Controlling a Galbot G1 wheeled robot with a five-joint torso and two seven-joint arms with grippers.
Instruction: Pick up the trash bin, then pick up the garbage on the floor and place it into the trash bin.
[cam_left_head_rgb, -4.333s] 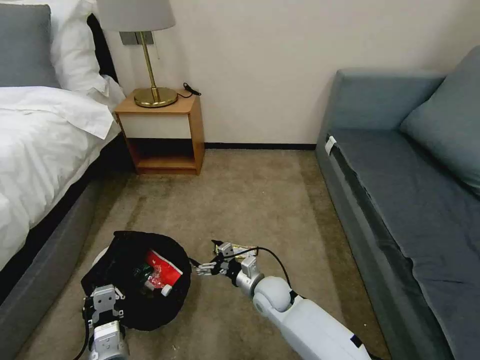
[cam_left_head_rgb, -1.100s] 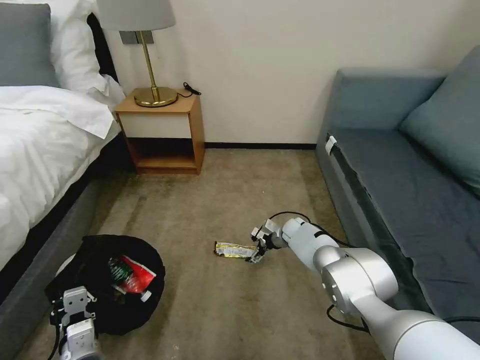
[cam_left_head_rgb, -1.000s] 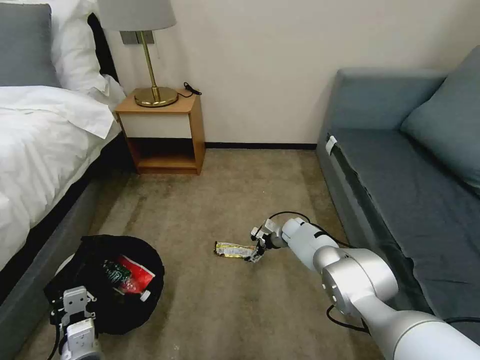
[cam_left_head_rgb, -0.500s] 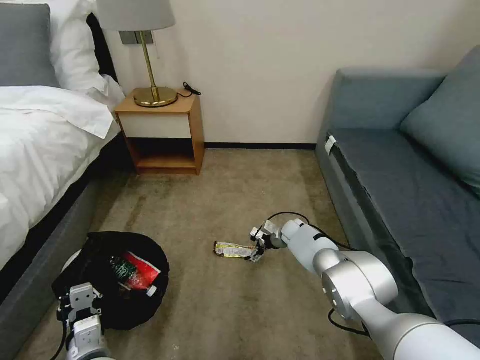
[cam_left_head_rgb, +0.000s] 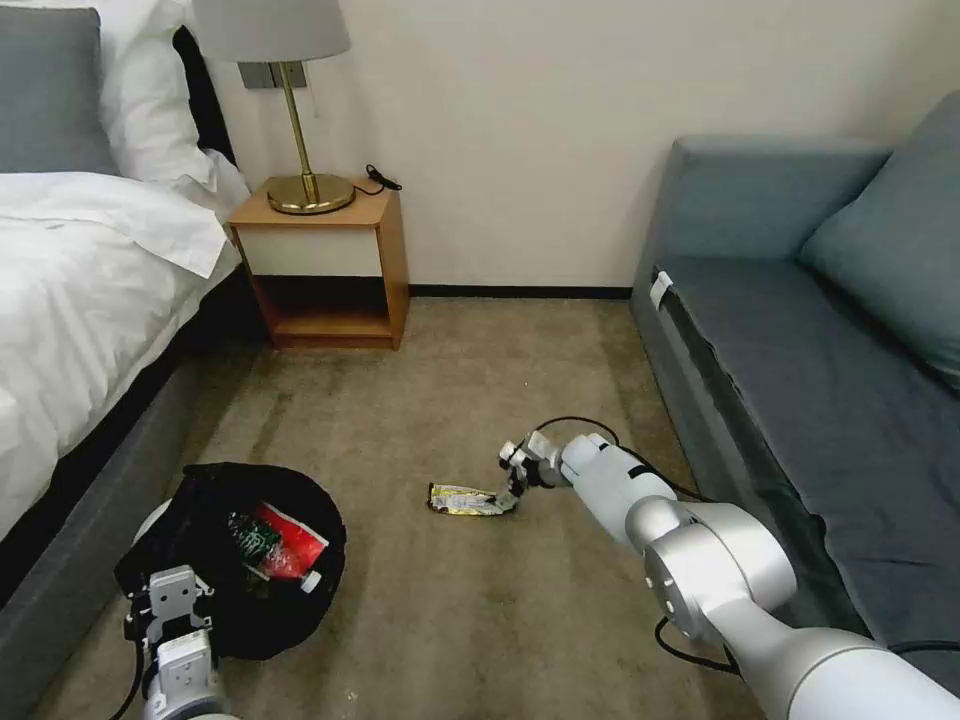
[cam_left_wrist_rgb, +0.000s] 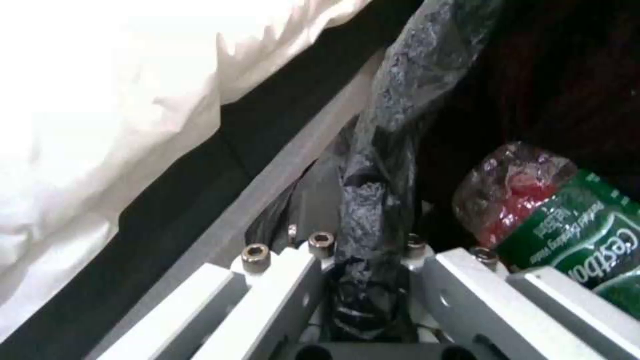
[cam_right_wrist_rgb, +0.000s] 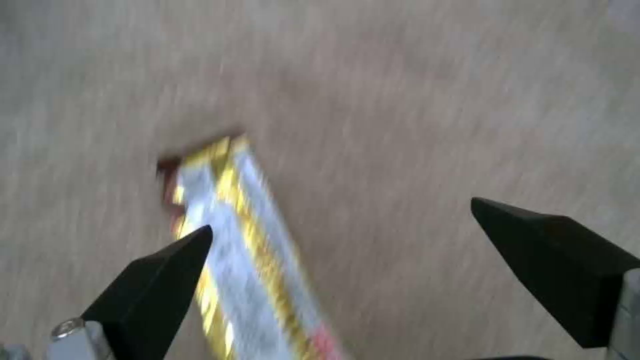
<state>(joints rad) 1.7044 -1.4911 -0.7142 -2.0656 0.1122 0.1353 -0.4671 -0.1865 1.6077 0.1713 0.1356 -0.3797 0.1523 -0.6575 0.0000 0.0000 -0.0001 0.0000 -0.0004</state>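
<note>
Now, left to right. Left gripper (cam_left_head_rgb: 172, 598): clamped on trash bin (cam_left_head_rgb: 215, 480) rim, bin shifted slightly; 2 items visible inside. Snack wrapper (cam_left_head_rgb: 464, 499): flat on carpet (cam_left_head_rgb: 450, 400), mid-floor. Right gripper (cam_left_head_rgb: 512, 478): jaws spread, lowered since a moment ago, wrapper ungrasped. Sofa (cam_left_head_rgb: 800, 400) beside; path unobstructed.

The right arm extends forward and down toward the floor, elbow bent, wrist angled leftward. The right gripper (cam_left_head_rgb: 512, 478) sits low at floor level, its two black fingertips (cam_right_wrist_rgb: 157, 270) spread wide apart. The left arm is held low at the robot's left side; the left gripper (cam_left_head_rgb: 172, 600) is clamped on a black liner-covered rim.
</note>
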